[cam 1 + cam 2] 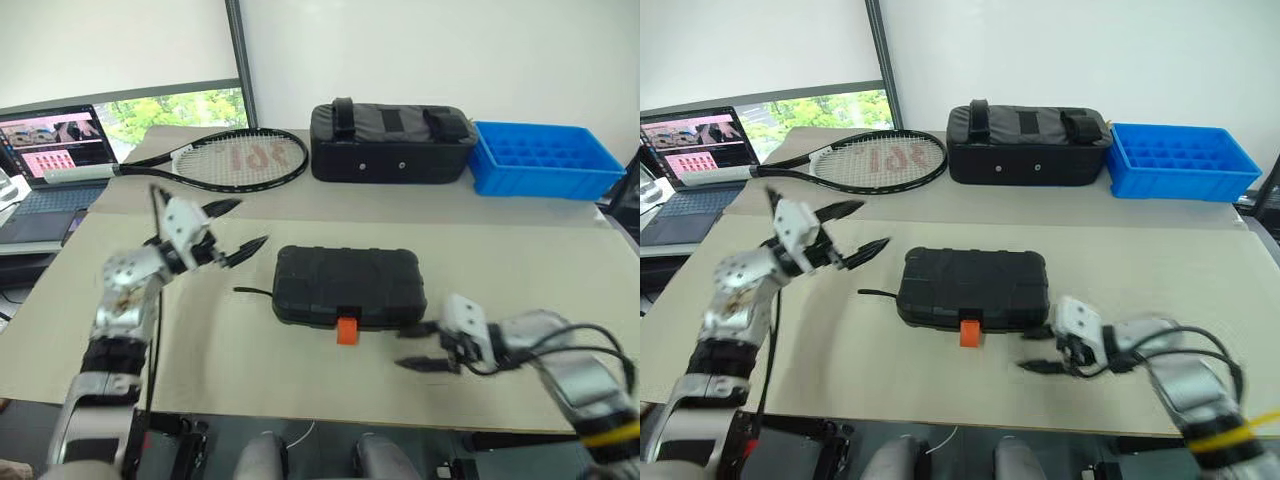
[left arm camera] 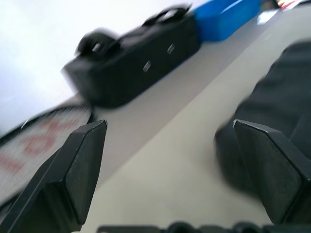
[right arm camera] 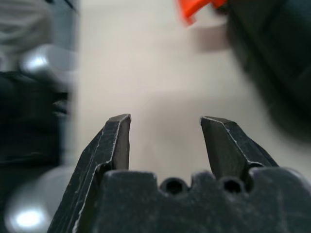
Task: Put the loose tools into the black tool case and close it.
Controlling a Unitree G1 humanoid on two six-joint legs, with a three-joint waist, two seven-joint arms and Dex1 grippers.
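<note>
From the head, the closed black tool case (image 1: 348, 286) lies mid-table, orange latch (image 1: 347, 330) toward the robot. The left gripper (image 1: 240, 226) hovers spread and empty to its left; the right gripper (image 1: 425, 347) is parted beside the latch. The left wrist view shows wide fingers (image 2: 73, 174) and a blurred fabric bag (image 2: 133, 60). The right wrist view cuts off the case.

Beige bench (image 1: 520, 270) spans the room's foreground, a seam line running across its far part. White wall (image 1: 450, 50) behind, plain and evenly lit. Window (image 1: 180, 108) at far left with a white roller blind (image 1: 110, 40) drawn most of the way down, green foliage showing under it; grey vertical frame post (image 1: 240, 60) beside it. Open laptop (image 1: 55, 150) on a side surface at left, screen lit. Soft daylight, faint shadows on the bench.
</note>
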